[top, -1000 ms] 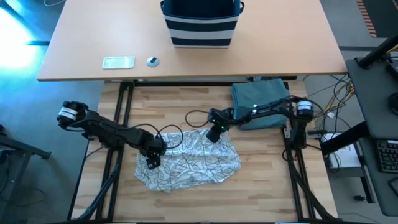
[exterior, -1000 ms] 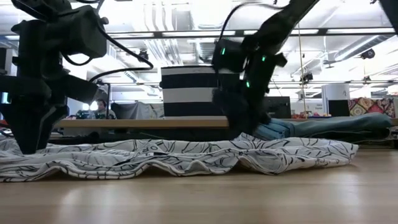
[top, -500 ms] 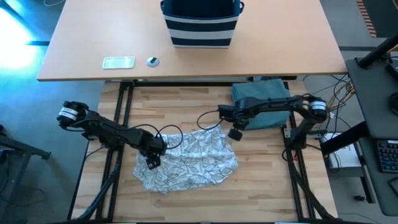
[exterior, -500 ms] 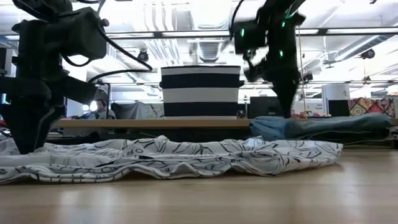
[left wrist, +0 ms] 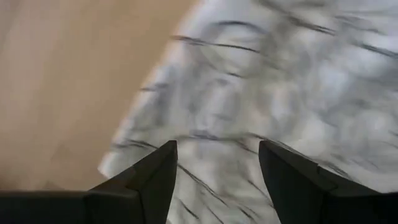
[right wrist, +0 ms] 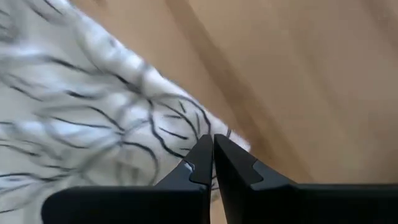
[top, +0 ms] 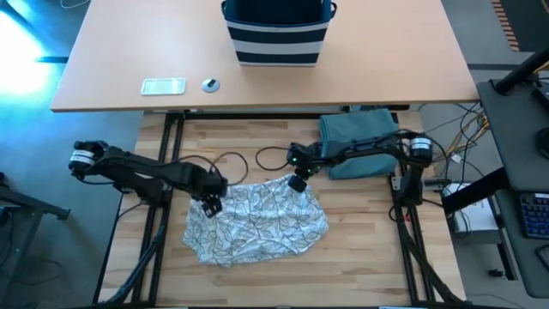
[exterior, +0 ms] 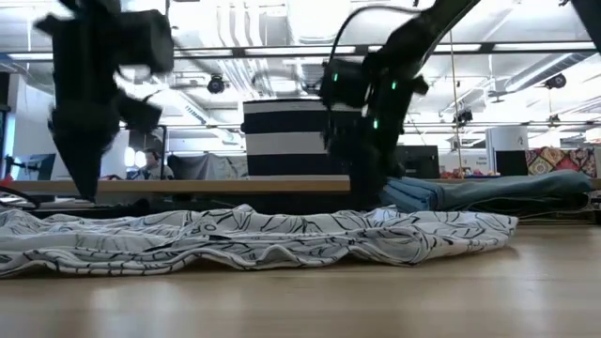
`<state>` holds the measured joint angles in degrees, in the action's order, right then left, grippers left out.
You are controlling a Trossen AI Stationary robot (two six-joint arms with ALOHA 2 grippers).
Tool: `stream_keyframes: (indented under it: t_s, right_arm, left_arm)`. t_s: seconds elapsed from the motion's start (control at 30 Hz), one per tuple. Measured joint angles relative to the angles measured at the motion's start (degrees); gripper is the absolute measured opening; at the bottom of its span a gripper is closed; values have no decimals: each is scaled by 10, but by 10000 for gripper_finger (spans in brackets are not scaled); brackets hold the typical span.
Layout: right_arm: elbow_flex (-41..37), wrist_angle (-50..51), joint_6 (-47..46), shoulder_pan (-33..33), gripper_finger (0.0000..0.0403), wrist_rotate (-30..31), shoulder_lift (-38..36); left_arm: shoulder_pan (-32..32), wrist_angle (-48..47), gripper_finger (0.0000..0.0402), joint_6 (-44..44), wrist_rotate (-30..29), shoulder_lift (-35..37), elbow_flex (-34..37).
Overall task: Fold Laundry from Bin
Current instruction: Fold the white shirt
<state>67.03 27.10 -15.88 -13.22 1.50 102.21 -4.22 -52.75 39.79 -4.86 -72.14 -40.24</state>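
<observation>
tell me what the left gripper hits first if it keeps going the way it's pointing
Most likely the patterned cloth: the open left gripper points down at its edge, with bare wooden table just beside. How far above it hangs is unclear.

we find no readable text, labels, brands or numbers in any view. the bin (top: 276, 34) has only white stripes, the patterned garment (top: 257, 221) only dark line print, and the small flat item (top: 163, 86) on the surface is too small to read.

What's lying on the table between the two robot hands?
In the high view, the patterned white cloth fills the stretch between the left hand and the right hand; its far edge runs from one hand to the other.
</observation>
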Motion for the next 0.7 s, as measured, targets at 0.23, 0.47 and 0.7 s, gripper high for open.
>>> stream_keyframes:
  t_s: [0.23, 0.47, 0.7]
  right_arm:
    - [5, 79, -4, -28, 11, 17, 35]
    - [26, 94, -1, -48, 11, 38, -46]
    - [30, 69, -43, 14, 11, -19, -110]
  left_arm:
    - [93, 52, 210, 25, -2, 9, 104]
    - [130, -19, 210, 27, -33, 59, 39]
    - [142, -9, 210, 1, -42, 110, -16]
